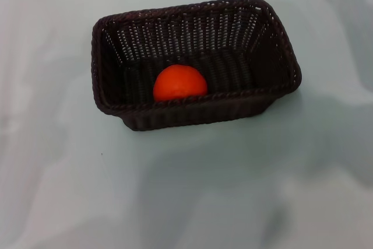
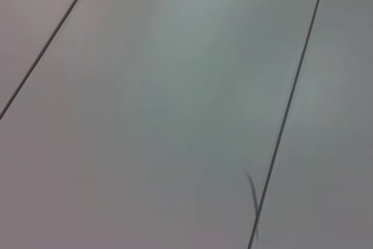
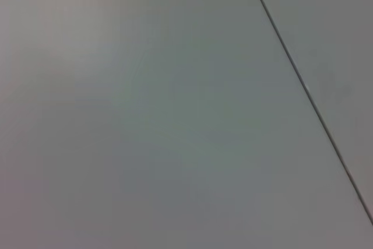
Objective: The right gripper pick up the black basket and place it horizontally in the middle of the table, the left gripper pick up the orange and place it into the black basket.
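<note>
Woven dark wicker forms the black basket (image 1: 195,65), a long rectangular tub with sloping open-weave sides that let pale light through the slats, and a thick braided rim running round the top. It stands upright on the table (image 1: 192,190), its long sides lying roughly across the head view, with the right end turned slightly toward the far edge. It sits in the middle of the width and somewhat toward the far edge, well apart from both side edges.

Inside it rests the orange (image 1: 180,83), a smooth, glossy, bright orange-red ball. It lies on the basket floor against the near long wall, a little left of centre, its lower part hidden behind the braided rim. No stem can be made out from this angle.

Glossy and white, the table shows soft grey shadows and faint reflections across its near half.

Neither the left gripper nor the right gripper appears in any view, so their fingers cannot be judged. Both wrist views show only flat pale panels crossed by thin dark seam lines.
</note>
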You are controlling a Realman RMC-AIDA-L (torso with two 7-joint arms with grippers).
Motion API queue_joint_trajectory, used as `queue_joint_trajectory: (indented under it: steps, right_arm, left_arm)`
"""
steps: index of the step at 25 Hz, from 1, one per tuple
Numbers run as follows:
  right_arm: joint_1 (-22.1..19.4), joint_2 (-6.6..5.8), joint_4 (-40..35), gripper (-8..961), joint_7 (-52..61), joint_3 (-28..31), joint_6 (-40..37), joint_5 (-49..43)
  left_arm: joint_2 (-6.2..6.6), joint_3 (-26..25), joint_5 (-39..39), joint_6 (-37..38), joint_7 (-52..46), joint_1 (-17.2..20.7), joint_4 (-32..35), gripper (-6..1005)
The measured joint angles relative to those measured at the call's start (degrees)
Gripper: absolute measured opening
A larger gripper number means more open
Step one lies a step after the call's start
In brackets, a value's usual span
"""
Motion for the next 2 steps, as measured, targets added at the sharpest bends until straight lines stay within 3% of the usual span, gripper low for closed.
queue_joint_trajectory:
  steps: [2]
  right_arm:
    - [-0.01, 0.01, 0.06, 927, 0.19, 0.14, 0.08, 0.01]
  left_arm:
    - [0.00, -0.02, -0.01, -0.18, 0.00, 0.00, 0.06, 765]
